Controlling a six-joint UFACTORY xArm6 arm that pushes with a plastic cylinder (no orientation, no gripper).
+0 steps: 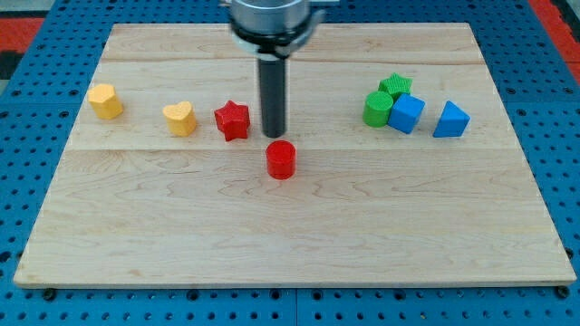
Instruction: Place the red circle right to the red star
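My tip [274,136] sits just above the red circle [281,159] in the view, close to it; contact can't be told. Tip is also just right of the red star [232,120], w/ a small gap between.

End effector: plain rod, no jaws, so nothing clenched or grasped.

Red circle lies near the table [290,235] centre, right of & slightly nearer the view's bottom than the red star, apart from it.

Left of the star: yellow heart [180,119] close by, then another yellow block [105,101] further left, shape unclear.

Far right cluster: green star [396,86], green cylinder [377,109], blue cube [407,114] bunched together; blue triangular block [450,119] just right of them.
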